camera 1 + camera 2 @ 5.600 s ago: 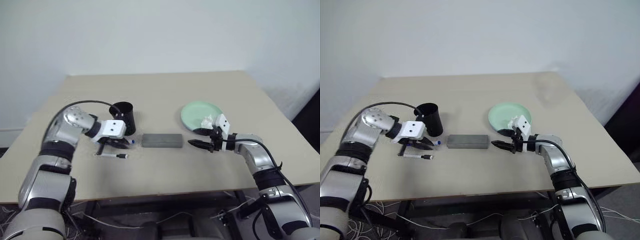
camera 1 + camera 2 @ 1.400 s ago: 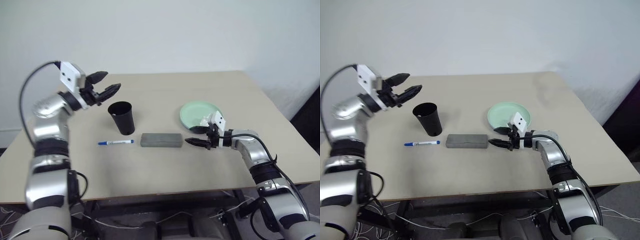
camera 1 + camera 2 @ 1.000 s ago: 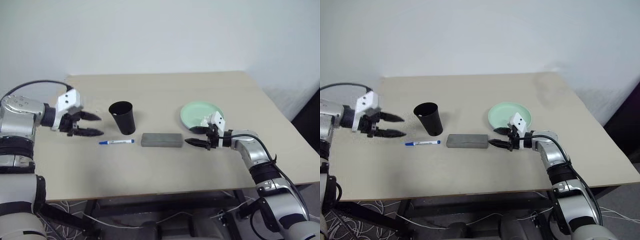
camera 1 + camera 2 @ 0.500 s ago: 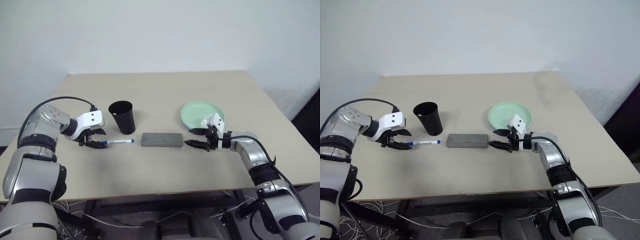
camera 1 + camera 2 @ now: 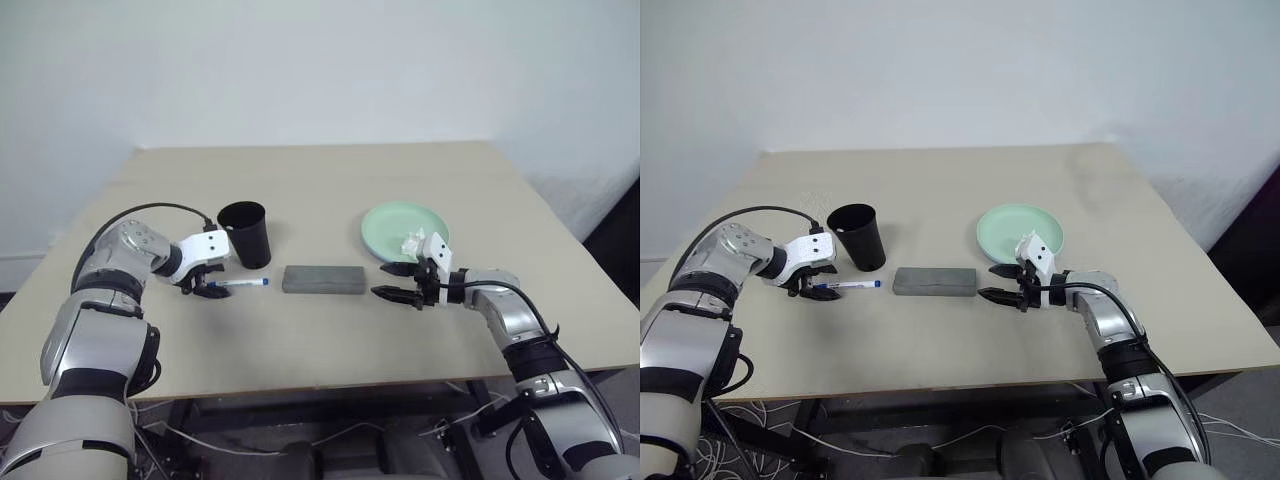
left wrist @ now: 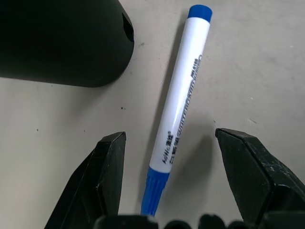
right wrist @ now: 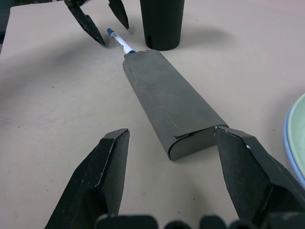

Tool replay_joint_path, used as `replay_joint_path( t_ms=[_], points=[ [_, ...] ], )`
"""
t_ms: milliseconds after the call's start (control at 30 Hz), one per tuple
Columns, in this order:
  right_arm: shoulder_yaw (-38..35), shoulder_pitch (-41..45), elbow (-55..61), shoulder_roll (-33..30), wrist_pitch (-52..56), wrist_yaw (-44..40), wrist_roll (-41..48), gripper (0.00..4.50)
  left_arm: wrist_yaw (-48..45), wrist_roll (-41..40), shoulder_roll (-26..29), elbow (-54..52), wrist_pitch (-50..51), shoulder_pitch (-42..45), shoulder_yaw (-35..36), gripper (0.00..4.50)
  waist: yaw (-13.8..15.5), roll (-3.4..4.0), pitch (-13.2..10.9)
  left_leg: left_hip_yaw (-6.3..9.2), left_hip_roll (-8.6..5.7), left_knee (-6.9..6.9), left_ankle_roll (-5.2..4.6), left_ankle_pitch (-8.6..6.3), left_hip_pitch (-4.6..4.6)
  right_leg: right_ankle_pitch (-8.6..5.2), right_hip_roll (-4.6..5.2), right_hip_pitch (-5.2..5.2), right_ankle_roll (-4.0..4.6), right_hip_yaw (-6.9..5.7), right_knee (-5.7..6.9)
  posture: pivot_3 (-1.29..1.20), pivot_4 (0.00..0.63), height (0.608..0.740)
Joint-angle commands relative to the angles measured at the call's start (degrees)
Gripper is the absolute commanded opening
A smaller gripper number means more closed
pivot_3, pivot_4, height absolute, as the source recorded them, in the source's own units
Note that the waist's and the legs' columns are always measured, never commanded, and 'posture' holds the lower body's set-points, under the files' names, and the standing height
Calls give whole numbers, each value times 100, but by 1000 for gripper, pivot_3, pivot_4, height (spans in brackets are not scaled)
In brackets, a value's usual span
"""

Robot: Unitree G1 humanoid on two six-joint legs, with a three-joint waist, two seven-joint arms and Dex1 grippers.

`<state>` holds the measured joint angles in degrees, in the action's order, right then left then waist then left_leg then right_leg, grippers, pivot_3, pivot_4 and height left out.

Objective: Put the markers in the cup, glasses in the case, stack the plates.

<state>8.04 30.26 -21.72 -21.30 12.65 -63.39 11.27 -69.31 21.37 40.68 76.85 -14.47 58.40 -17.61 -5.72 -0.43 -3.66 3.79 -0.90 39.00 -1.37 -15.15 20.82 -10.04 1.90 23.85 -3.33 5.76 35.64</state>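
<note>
Left claw (image 6: pixel 167 181) stood wide astride a marker (image 6: pixel 180 102) lying on the table (image 5: pixel 330 190) beside the cup (image 5: pixel 246 234); right claw (image 7: pixel 174 183), wide, faced the closed case (image 7: pixel 169 107).

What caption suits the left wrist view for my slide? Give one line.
Open left gripper straddling a blue-capped white marker lying on the beige table, with the black cup beside it.

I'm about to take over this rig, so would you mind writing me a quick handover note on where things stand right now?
Left claw: open, straddling the marker lying on the table beside the cup; not gripped.
Right claw: open, empty, facing the end of the closed case.
Plates: green one over a blue rim, a white wad on top.
Done: plates look stacked.
Left: marker into cup. Glasses not visible; can't tell if cased.
</note>
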Motion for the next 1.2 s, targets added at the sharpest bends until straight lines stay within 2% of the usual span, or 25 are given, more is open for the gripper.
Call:
replay_joint_path(
  t_ms=[33, 200, 533, 633, 867, 900, 1200],
  points=[
    [-102, -6, 309, -34, 36, 85, 116, 3094, -164, -23, -30, 31, 277, 207, 92, 3153, 0, -1, 0, 0, 0, 0, 0, 0, 0, 0, 0, 1, 0, 0, 0, 0, 0, 737],
    [-145, -85, 452, -85, 117, 152, 138, 3094, -1038, -76, -37, 57, 732, 231, 145, 3153, -2, -3, 1, -1, 0, 0, 0, 0, 0, 0, 0, 0, 0, 0, 0, 0, 0, 737],
    [-126, -110, 482, -94, 146, 220, 160, 3094, -1781, -121, 31, -28, 863, 276, 251, 3153, -2, -4, 0, -1, 0, 1, 0, 0, -2, 0, 0, -1, 0, 1, 0, 0, 0, 737],
    [-111, -73, 436, -67, 125, 219, 157, 3094, -1777, -52, 79, -52, 766, 224, 230, 2581, -2, -5, 0, -1, 0, 1, 0, 0, -2, 0, 0, -1, 0, 1, 0, 0, 0, 737],
    [-86, 35, 302, -3, 73, 206, 137, 3094, -1696, -37, 124, -71, 669, 110, 250, 144, -1, -5, 0, 0, 0, 0, 0, 0, -4, 0, 1, -3, 0, 0, 0, 0, 0, 737],
    [-84, 49, 281, 5, 63, 203, 134, 3094, -1721, -45, 131, -84, 645, 90, 259, 12, -2, -5, 0, -1, 0, -1, 0, 0, -9, 0, 1, -8, 0, 1, 0, 0, 0, 737],
    [-77, 70, 219, 23, 12, 179, 137, 3094, -2248, -384, 177, -286, 179, 43, 475, 12, -1, -11, -1, 1, 1, 2, 0, 0, -8, 0, 1, -8, 0, 0, 1, 0, 0, 737]
  ],
)
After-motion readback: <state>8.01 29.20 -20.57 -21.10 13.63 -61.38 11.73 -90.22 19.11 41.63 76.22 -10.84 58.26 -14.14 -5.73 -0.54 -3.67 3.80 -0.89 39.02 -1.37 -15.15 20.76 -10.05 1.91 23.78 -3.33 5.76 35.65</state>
